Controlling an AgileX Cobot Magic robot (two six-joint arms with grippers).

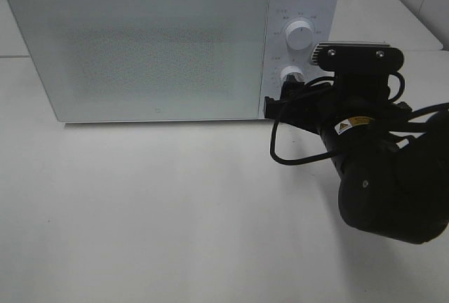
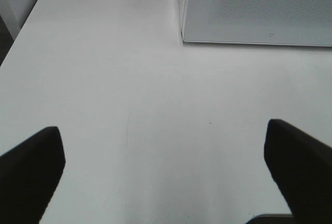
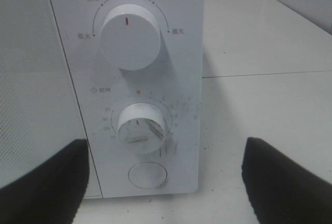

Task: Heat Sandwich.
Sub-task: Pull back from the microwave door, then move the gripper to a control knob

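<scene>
Exterior high view gives me one white microwave (image 1: 140, 50) at the back of the white table (image 1: 175, 212), with its door (image 1: 137, 50) closed. I cannot see the sandwich in any of the three views, so I cannot tell where it lies, which way it points or how its long side runs.

On the microwave's panel I count two round knobs, the upper knob (image 1: 301, 36) above the lower knob (image 1: 290, 75). From the right wrist I also see one round button (image 3: 148, 175) beneath them. The upper knob (image 3: 129, 37) has its red mark near the top of its dial. The lower knob (image 3: 141, 125) looks scuffed, and its red mark sits left of centre.

My right claw (image 1: 280, 103) is close in front of the panel's lower end. In its own camera the right claw (image 3: 166, 146) is released, its two dark fingers (image 3: 46, 177) spread wide, with nothing between them.

My left claw (image 2: 163, 128) is also released. Its two fingers (image 2: 31, 167) are far apart over bare table, holding nothing, and the microwave's lower front corner (image 2: 184, 37) is well ahead of it.
</scene>
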